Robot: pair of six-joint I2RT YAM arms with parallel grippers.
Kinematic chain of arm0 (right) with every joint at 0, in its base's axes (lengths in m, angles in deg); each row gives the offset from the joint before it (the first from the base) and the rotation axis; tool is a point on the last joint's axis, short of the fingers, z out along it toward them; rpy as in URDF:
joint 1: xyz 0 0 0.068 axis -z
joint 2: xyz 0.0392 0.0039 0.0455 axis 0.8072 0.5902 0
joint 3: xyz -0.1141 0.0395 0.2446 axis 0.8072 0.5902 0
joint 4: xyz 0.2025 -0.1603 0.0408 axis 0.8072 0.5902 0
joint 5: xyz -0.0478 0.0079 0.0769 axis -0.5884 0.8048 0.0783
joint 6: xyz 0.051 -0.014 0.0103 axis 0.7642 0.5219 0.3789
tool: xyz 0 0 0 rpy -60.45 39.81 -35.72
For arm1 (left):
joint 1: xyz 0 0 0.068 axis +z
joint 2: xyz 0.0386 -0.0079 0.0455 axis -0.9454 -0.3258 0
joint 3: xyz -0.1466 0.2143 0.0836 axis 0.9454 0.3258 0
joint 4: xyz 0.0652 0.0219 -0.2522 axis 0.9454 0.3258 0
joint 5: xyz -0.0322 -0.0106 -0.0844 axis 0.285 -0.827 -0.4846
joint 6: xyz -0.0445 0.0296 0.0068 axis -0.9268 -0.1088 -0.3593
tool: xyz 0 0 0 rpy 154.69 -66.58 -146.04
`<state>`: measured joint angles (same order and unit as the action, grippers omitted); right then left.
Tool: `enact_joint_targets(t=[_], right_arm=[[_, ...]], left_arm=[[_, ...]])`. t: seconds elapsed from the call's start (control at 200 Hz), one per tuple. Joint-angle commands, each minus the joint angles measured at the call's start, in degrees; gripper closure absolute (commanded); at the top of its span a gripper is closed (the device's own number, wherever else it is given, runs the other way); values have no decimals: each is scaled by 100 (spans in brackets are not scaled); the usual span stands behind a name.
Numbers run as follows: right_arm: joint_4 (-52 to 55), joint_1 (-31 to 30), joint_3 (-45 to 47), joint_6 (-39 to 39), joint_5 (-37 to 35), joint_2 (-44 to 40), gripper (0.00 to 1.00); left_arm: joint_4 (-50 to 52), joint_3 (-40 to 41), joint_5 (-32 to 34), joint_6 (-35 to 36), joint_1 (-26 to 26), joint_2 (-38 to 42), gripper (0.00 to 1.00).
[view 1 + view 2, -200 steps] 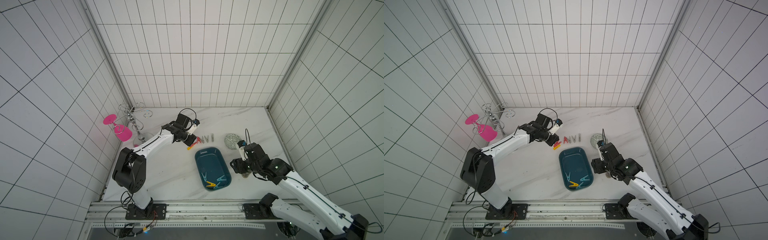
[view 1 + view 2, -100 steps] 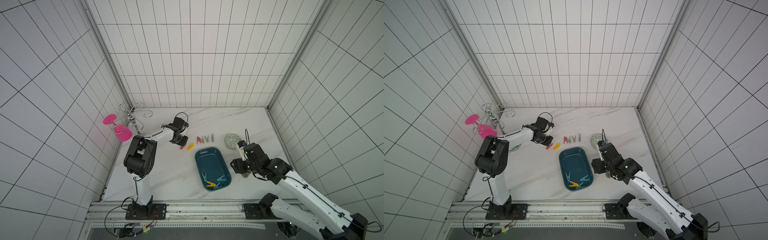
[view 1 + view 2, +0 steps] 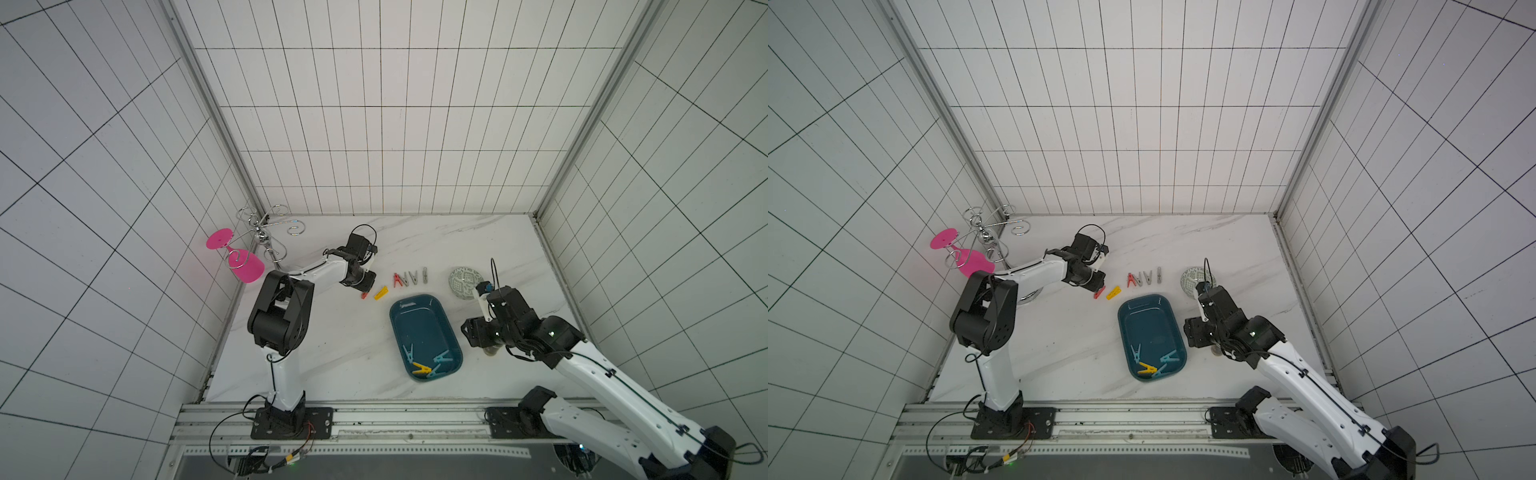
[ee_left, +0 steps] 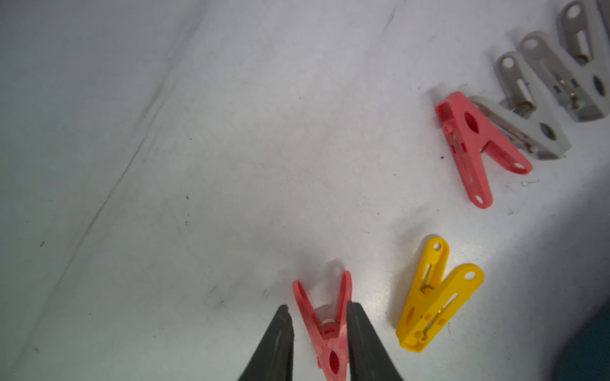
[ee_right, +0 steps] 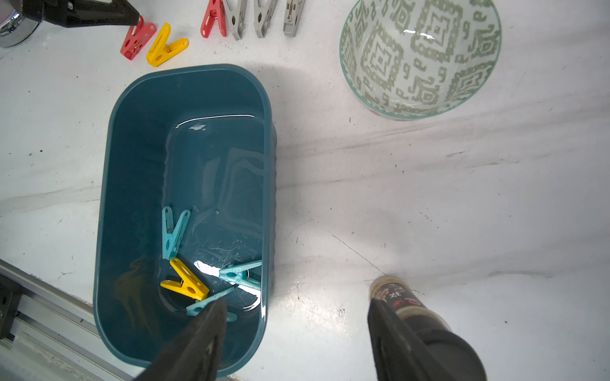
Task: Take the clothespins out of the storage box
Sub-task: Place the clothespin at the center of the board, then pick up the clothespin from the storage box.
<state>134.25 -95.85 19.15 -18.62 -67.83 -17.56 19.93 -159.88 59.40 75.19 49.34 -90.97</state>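
The dark teal storage box (image 3: 424,328) (image 3: 1150,322) (image 5: 211,158) sits mid-table. At its near end lie several clothespins, a yellow one (image 5: 185,280) and light blue ones (image 5: 171,231). More clothespins lie on the table behind the box: a red one (image 4: 325,323) (image 3: 364,294), a yellow one (image 4: 435,297), then a row of a red one (image 4: 475,145) and grey ones (image 4: 528,115). My left gripper (image 4: 317,310) (image 3: 365,289) stands open astride that first red one, one finger touching it, the other apart. My right gripper (image 5: 297,316) (image 3: 473,338) hangs open over the box's near right wall.
A green-white patterned bowl (image 3: 465,282) (image 5: 419,59) stands to the right behind the box. A small labelled bottle (image 5: 389,290) stands under one right finger. A chrome rack (image 3: 266,237) with a pink glass (image 3: 245,266) stands at the back left.
My left gripper moved left and down, set the red clothespin on the table beside the yellow one, and its jaws have parted. The right arm has not moved.
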Motion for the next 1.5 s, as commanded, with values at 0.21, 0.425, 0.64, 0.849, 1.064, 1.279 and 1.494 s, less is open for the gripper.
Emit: enact_joint_targets(t=[0.21, 0.425, 0.64, 0.849, 1.064, 1.279, 1.494], right_arm=[[122, -40, 47, 58, -168, -58, 28], [112, -39, 68, 87, -181, -136, 28], [141, -34, 55, 128, -187, -181, 28], [391, -126, -75, 407, -137, -61, 30], [545, -367, -146, 560, -259, -16, 30], [567, -447, -132, 582, -366, -190, 30], [559, -499, -104, 602, -404, -342, 30]], left_arm=[[341, -300, -244, 829, -1015, 997, 62], [527, -368, -813, 939, -1751, 1118, 59], [451, -372, -1244, 437, -2332, 987, 57], [125, -373, -1343, -350, -2862, 694, 54], [-109, -356, -1201, -736, -3293, 264, 53], [-187, -361, -924, -947, -3556, -23, 52], [-180, -339, -679, -1042, -3741, -274, 52]])
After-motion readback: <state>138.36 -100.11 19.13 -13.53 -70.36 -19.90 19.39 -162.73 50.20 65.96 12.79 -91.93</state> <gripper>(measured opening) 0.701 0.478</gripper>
